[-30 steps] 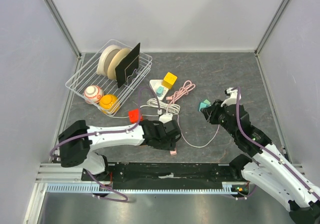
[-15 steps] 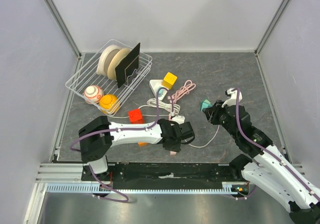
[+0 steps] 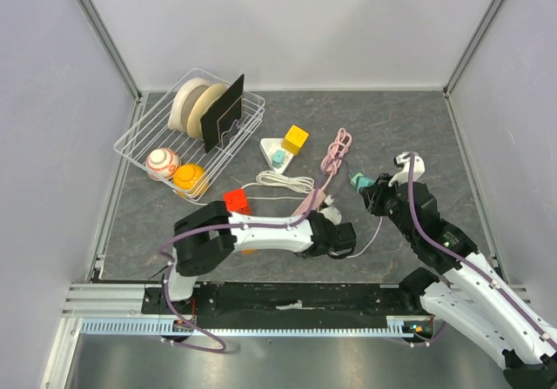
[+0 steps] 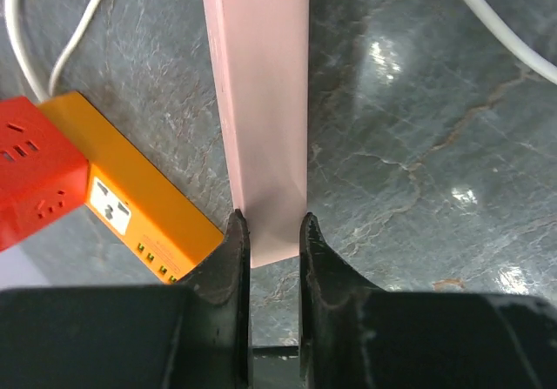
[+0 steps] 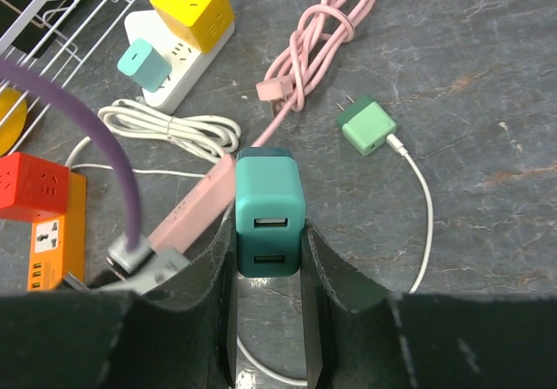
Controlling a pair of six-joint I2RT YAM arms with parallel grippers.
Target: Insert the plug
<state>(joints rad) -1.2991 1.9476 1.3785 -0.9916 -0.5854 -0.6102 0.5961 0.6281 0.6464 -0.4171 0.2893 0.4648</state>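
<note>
Clamping near end of pink power strip (image 4: 261, 84), left gripper (image 4: 270, 228) jaws pressed on both sides, orange socket block (image 4: 139, 211) beside. Right gripper (image 5: 267, 245) pinches teal charger (image 5: 268, 202) tight, held near strip's far end.

The left arm (image 3: 261, 230) lay low, stretched toward three o'clock, with the left gripper (image 4: 268, 224) pinched on a pink strip (image 4: 261, 102), while the right arm (image 3: 435, 232) pointed toward eleven o'clock, the right gripper (image 5: 268, 232) clamped on a teal charger (image 5: 268, 202).
</note>
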